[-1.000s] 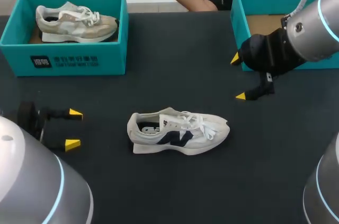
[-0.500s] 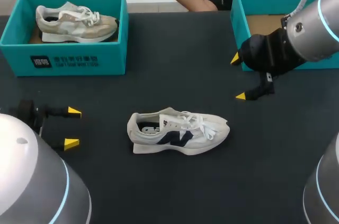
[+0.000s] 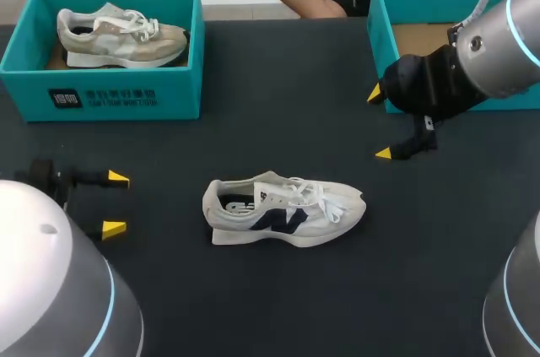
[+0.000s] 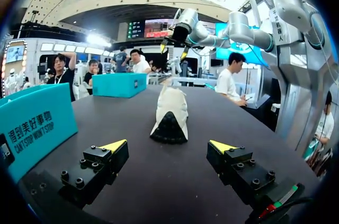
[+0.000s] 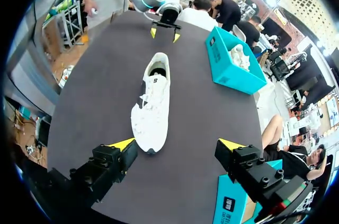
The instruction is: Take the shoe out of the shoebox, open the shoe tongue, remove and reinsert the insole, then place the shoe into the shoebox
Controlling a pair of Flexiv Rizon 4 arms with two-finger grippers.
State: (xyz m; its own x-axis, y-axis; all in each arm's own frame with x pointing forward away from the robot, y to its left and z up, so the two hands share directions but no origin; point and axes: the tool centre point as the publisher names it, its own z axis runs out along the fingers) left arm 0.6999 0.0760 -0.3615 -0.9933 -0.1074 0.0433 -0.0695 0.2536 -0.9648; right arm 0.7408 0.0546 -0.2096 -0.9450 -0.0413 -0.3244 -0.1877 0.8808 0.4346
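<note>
1. One white sneaker (image 3: pixel 283 209) with a dark side emblem stands upright on its sole near the middle of the bench (image 3: pixel 278 306). It is outside both boxes. Its heel points toward the left arm (image 3: pixel 51 289) and its toe toward the right arm (image 3: pixel 498 45). White laces (image 3: pixel 314 197) lie loose over the tongue.
2. The left jaws are open with nothing between them. Their yellow fingertips (image 3: pixel 115 227) sit low over the bench, out beyond the sneaker's heel and apart from it. In the left wrist view the white sneaker (image 4: pixel 170 113) lies straight ahead of the jaws. Its heel end faces them, with bare bench between.
3. The right jaws are open and empty. They hang above the bench just beside the near corner of the right shoebox (image 3: pixel 380 11), clear of the sneaker. In the right wrist view the white sneaker (image 5: pixel 151 102) lies ahead of the jaws, toe end nearest.
4. The right shoebox is teal and open-topped, at the far right of the bench. Its brown floor is visible.
5. The left shoebox (image 3: pixel 101 91) is also teal and stands at the far left of the bench. It holds a grey-beige sneaker (image 3: pixel 118 35) resting on its sole.
</note>
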